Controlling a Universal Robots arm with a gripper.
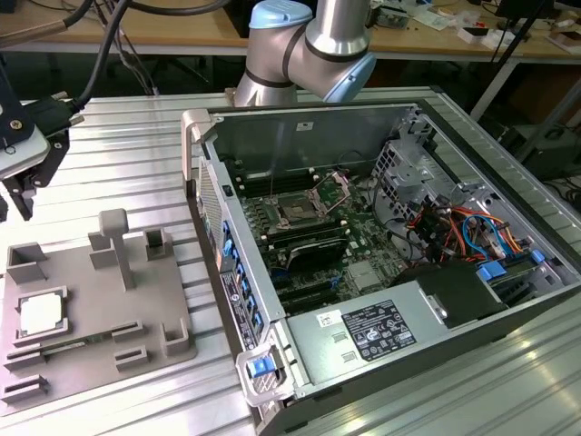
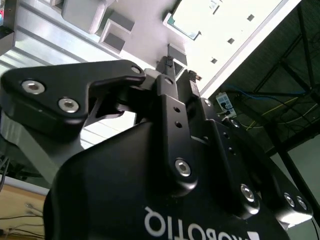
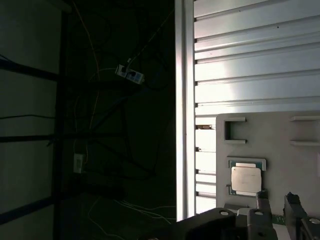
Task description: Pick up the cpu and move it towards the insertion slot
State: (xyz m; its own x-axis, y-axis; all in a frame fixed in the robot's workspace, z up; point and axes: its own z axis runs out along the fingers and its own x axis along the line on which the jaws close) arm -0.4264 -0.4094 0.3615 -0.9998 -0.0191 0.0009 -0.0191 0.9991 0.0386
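Cpu lies flat in a recess of the grey tray on the table, at the exterior view's left. It's square, so you've no long axis to match. Your hand hangs above and behind it, fingers nearly closed, gripping nothing. Insertion slot sits well apart rightward, inside the open case. Power-supply label: print illegible.

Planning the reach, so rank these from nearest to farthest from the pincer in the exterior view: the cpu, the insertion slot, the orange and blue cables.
Measured from the pincer, at the exterior view's left edge:
1. cpu: lying in the grey tray, also at the exterior view's left.
2. insertion slot: mid-picture, on the board inside the open case.
3. orange and blue cables: inside the case, toward the exterior view's right.
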